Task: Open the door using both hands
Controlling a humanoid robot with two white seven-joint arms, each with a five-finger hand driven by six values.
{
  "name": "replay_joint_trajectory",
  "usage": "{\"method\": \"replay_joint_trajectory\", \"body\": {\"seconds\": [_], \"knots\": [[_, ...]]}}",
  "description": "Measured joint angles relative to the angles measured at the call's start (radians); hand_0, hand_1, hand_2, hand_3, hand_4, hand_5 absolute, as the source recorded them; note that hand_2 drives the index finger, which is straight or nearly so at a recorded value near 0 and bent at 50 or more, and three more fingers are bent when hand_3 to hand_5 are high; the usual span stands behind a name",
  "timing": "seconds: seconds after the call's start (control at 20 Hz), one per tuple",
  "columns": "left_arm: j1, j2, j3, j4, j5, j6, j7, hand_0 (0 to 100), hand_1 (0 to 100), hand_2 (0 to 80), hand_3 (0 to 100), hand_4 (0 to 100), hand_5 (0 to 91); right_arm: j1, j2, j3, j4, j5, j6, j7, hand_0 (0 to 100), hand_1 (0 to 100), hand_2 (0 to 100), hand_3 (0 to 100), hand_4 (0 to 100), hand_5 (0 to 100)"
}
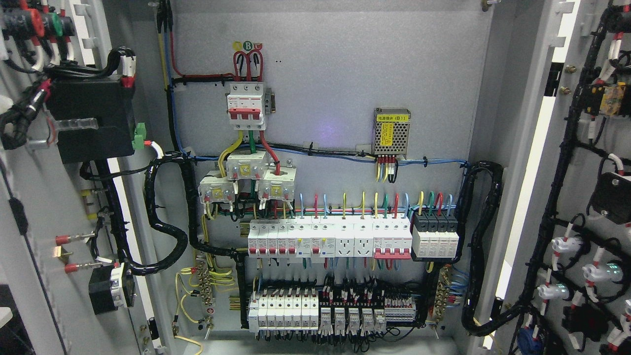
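Both cabinet doors, left door [44, 207] and right door [586, 197], were swung wide; neither robot hand was shown, so grip state could not be told.

Neither arm nor robot hand showed in the head view, so nothing of the robot's body could be told. A small pale and dark shape [4, 320] at the lower left edge was too cropped to identify.
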Motion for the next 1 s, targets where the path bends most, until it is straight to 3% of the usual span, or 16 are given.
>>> {"method": "replay_joint_trajectory", "body": {"seconds": [0.5, 0.8, 1.0], "knots": [[0.256, 0.039, -0.137, -0.506, -0.018, -0.022, -0.023, 12, 39, 0.0, 0, 0, 0.0, 0.223, -0.136, -0.130, -0.031, 0.002, -0.215, -0.018, 12, 39, 0, 0, 0, 0], [0.333, 0.151, -0.243, -0.868, 0.053, -0.051, -0.033, 12, 39, 0.0, 0, 0, 0.0, 0.395, -0.210, -0.203, -0.059, 0.002, -0.389, -0.029, 12, 39, 0, 0, 0, 0], [0.352, 0.235, -0.292, -1.065, 0.102, -0.197, -0.037, 12, 39, 0.0, 0, 0, 0.0, 0.482, -0.245, -0.263, -0.089, 0.001, -0.455, -0.025, 12, 39, 0, 0, 0, 0]]}}
